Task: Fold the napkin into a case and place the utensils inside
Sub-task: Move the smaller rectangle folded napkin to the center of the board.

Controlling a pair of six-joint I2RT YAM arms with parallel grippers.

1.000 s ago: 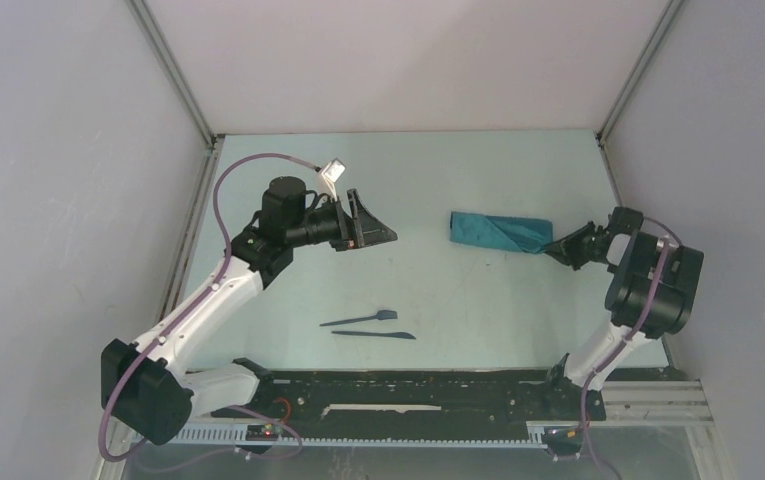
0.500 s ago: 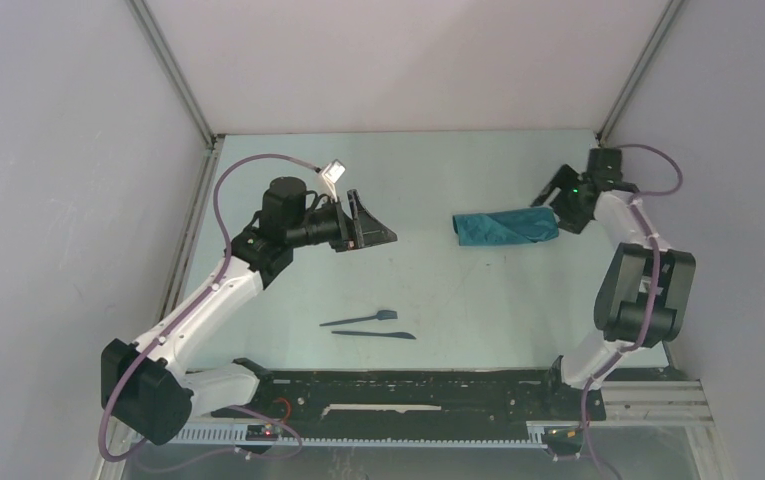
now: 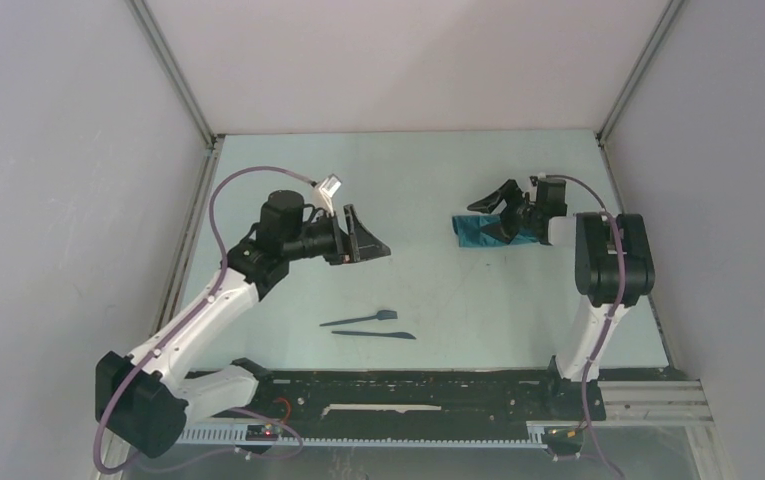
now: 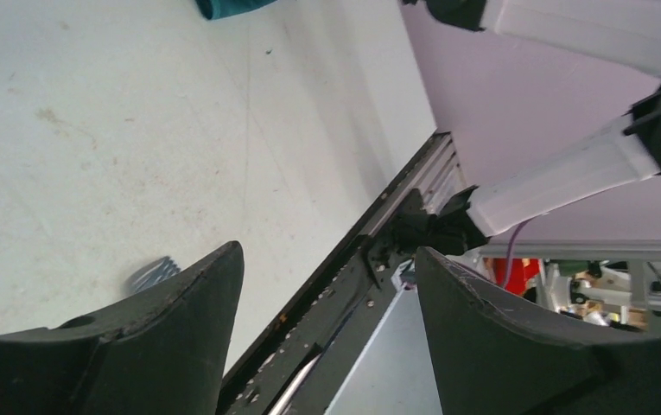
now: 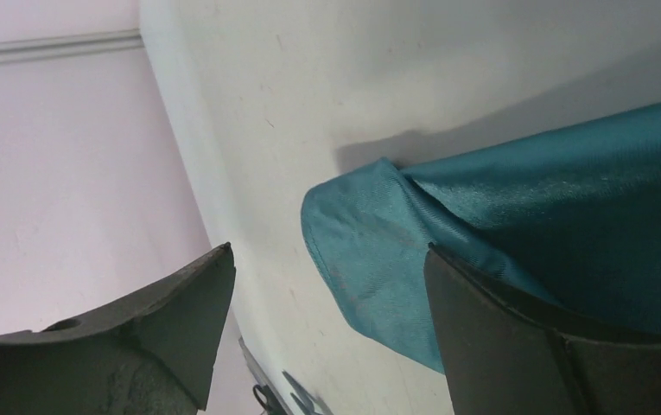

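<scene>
We see the right claw with its two fingers spread wide and nothing clamped between them. It reaches across the case, which lies flat on the table as a narrow teal strip. From above, the claw covers the middle of the strip, and only the end beyond the fingertips shows clearly.

In the right wrist view the rounded end of the case sits in the gap of the right claw, well over to one side. One finger overlaps the cloth, while the other finger stands over bare table, apart from the cloth's edge. We cannot tell whether the overlapping finger presses on the cloth or hangs just above it. The cloth at that end looks smooth, with one fold line running out to the corner.

The left claw is likewise apart and holds nothing. It hangs above the table, pointing toward the case, which lies well beyond its tips. In the left wrist view the gap of the left claw frames bare table and the rail, and a sliver of the case shows far ahead at the top edge.

The fork and the knife lie side by side on the table, behind that claw's tips and toward the bases. They are well apart from both claws and from the case.
</scene>
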